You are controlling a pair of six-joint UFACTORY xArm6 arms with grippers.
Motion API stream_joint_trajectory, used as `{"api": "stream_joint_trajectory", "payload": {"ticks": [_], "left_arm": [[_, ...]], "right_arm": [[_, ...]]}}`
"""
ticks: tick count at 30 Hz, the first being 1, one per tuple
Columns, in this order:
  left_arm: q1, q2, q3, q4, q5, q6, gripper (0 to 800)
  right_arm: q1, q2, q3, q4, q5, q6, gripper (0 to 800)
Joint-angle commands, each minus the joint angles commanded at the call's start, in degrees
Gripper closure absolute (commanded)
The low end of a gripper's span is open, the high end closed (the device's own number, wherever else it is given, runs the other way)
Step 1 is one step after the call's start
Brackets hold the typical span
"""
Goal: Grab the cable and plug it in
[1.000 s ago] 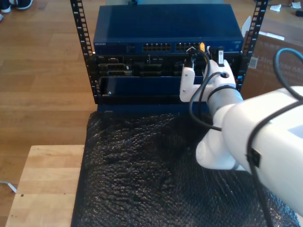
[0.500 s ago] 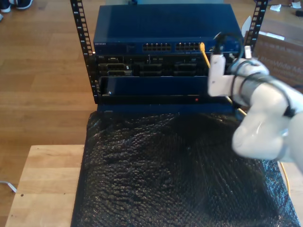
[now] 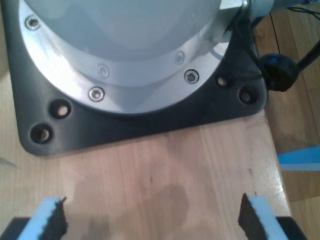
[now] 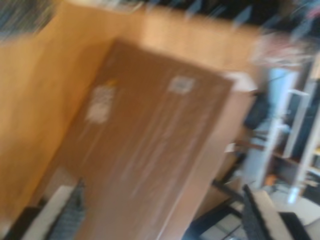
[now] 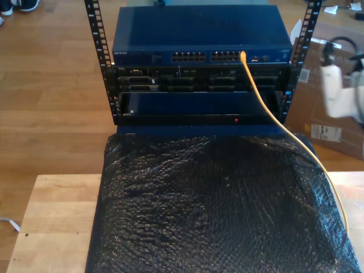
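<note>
The yellow cable (image 5: pixel 267 108) has its tip seated in a port (image 5: pixel 243 55) on the front of the blue switch (image 5: pixel 199 34). From there it runs down across the black bubble wrap toward the exterior view's right edge. My second arm (image 5: pixel 340 96) hangs at the exterior view's right, well clear of the cable, in front of a cardboard box. My second gripper (image 4: pixel 162 202) is open with nothing between its fingers, and its view is blurred. My first gripper (image 3: pixel 152 217) is open above bare wood, its blue-padded fingertips (image 3: pixel 50 220) wide apart.
The switch sits in a black rack (image 5: pixel 99 51) above further dark units. Black bubble wrap (image 5: pixel 199 205) covers the wooden table (image 5: pixel 51 222). The cardboard box (image 5: pixel 327 122) stands on the floor at the exterior view's right. A robot base plate (image 3: pixel 125 75) is bolted to the wood.
The arm that was at the switch's ports has pulled away to the exterior view's right. The yellow cable stays plugged in and now lies free across the bubble wrap.
</note>
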Motion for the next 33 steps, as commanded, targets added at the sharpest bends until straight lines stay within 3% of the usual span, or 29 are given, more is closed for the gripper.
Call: {"api": "stream_joint_trajectory", "payload": {"ticks": [17, 23, 33], "left_arm": [[0.00, 0.00, 0.00, 0.00, 0.09, -0.09, 0], [0.00, 0.00, 0.00, 0.00, 0.09, 0.00, 0], [0.00, 0.00, 0.00, 0.00, 0.00, 0.00, 0]], "right_arm": [[-18.11, -13.89, 2.37, 0.18, 35.60, -17.58, 0], [-25.49, -16.88, 2.02, 0.26, 47.38, -28.84, 0], [-37.27, -21.19, 2.29, -0.35, 55.56, -35.43, 0]]}}
